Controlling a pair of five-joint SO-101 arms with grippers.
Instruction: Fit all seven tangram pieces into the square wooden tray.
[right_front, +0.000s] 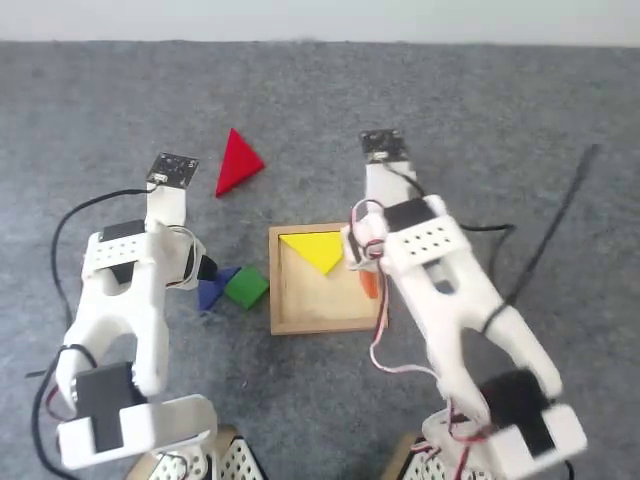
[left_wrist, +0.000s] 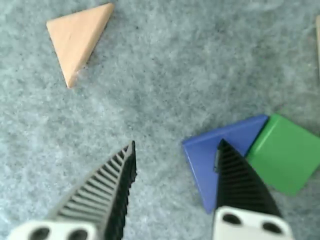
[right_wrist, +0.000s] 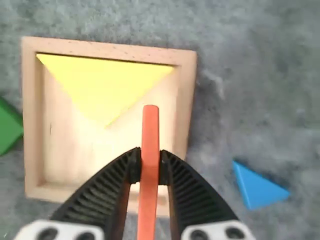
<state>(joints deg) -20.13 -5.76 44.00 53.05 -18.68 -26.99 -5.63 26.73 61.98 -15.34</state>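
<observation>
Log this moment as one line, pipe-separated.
right gripper shut on orange piece over tray | left gripper open at blue piece | yellow triangle in tray

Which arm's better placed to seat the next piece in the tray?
Right. The right gripper is shut on the flat orange piece above the square wooden tray; the left gripper is open, empty, by the blue piece.

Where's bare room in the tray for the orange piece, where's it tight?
Free: bare wood in the tray between the yellow triangle and the near wall; the right hand holds the orange piece over its right edge. Also mat between red triangle and tray. Tight: outside the tray's left wall, where green square, blue piece and open left hand cluster.
</observation>
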